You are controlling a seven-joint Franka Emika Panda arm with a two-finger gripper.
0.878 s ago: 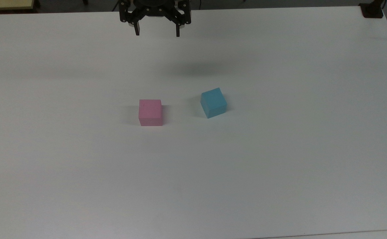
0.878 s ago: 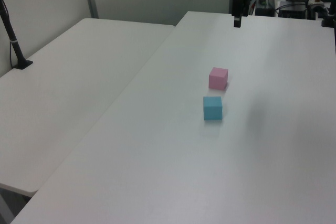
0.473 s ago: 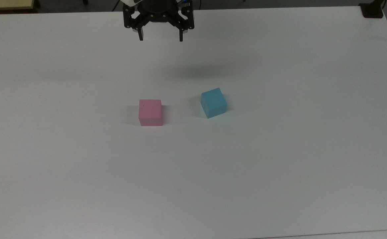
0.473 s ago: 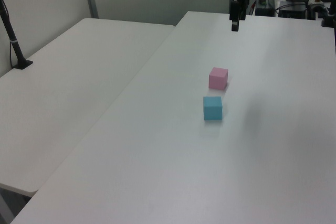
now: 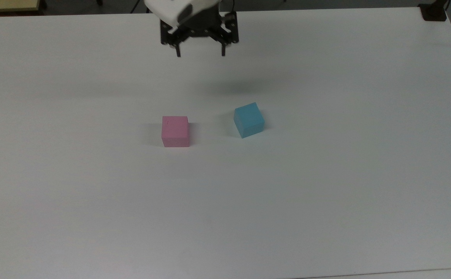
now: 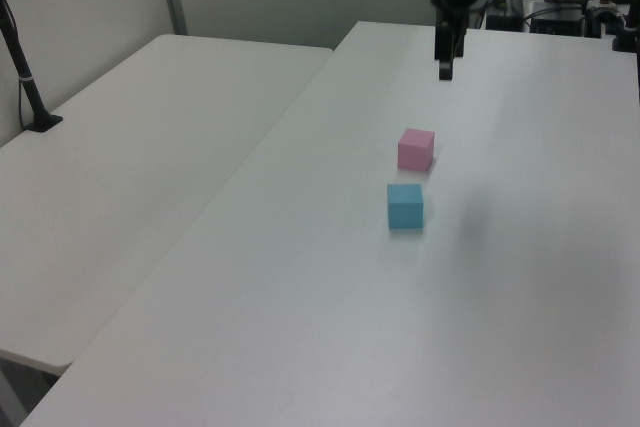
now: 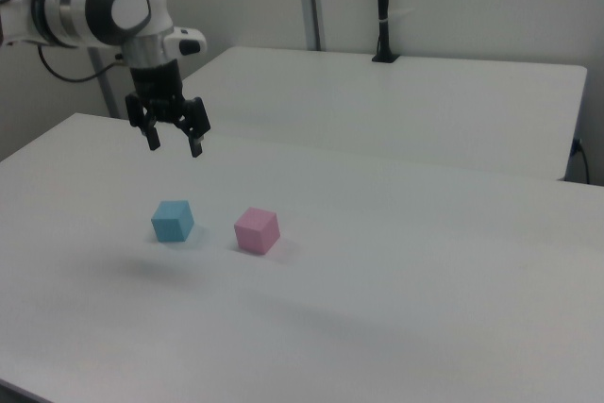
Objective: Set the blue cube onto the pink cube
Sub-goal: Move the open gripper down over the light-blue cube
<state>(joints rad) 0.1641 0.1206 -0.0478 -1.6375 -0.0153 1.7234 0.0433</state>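
Note:
The blue cube [image 5: 249,119] sits on the white table, turned slightly askew, to the right of the pink cube [image 5: 175,131] in the top view. In the left view the blue cube [image 6: 405,205] lies nearer the camera than the pink cube [image 6: 416,149]. In the right view the blue cube [image 7: 173,221] is left of the pink cube [image 7: 257,230]. My gripper [image 5: 201,52] hangs open and empty high above the table, beyond both cubes toward the top view's upper edge. The gripper [image 7: 175,148] shows its two black fingers spread wide; the gripper [image 6: 444,72] is seen edge-on.
The white table [image 5: 326,174] spreads wide around both cubes. A second white table [image 6: 130,177] adjoins it on the left view's left. A black post [image 6: 25,82] stands there, and a dark mount [image 5: 433,11] sits at the top view's upper right corner.
The gripper has come down and forward toward the cubes, shifting to the top view's right, still open. Neither cube has moved.

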